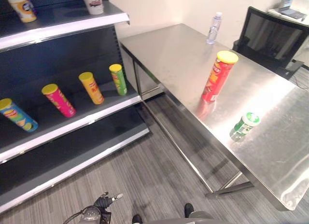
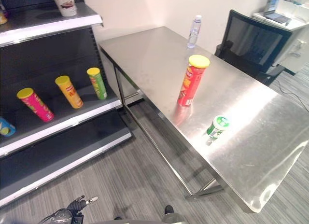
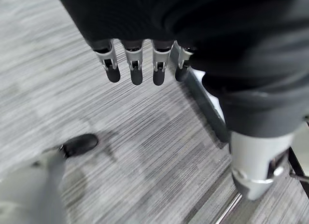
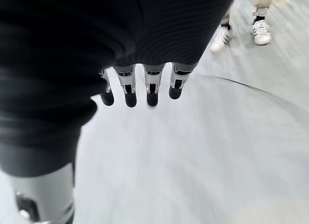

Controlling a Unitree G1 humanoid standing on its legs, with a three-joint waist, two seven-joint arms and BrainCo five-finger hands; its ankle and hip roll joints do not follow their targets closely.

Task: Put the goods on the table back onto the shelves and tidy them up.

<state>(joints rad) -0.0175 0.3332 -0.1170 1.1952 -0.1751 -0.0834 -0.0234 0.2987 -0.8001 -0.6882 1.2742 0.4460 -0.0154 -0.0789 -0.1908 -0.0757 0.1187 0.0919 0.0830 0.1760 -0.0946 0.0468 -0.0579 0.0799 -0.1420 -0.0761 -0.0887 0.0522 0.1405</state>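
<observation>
A tall red chip can (image 1: 218, 77) with a yellow lid stands upright near the middle of the steel table (image 1: 169, 50). A short green can (image 1: 245, 124) stands closer to the table's front edge. On the dark shelf (image 1: 91, 117) to the left stand a blue can (image 1: 17, 115), a pink can (image 1: 58, 99), an orange can (image 1: 91, 87) and a green can (image 1: 118, 79). My left hand (image 1: 104, 202) hangs low over the floor, open and holding nothing, its fingers (image 3: 135, 64) straight. My right hand (image 4: 151, 89) also hangs open over the floor.
A clear water bottle (image 1: 213, 28) stands at the table's far end. A black chair (image 1: 270, 38) is behind the table. The top shelf holds a white cup (image 1: 92, 2) and a yellow-banded tub (image 1: 21, 7). A person's shoes (image 4: 260, 28) show nearby on the floor.
</observation>
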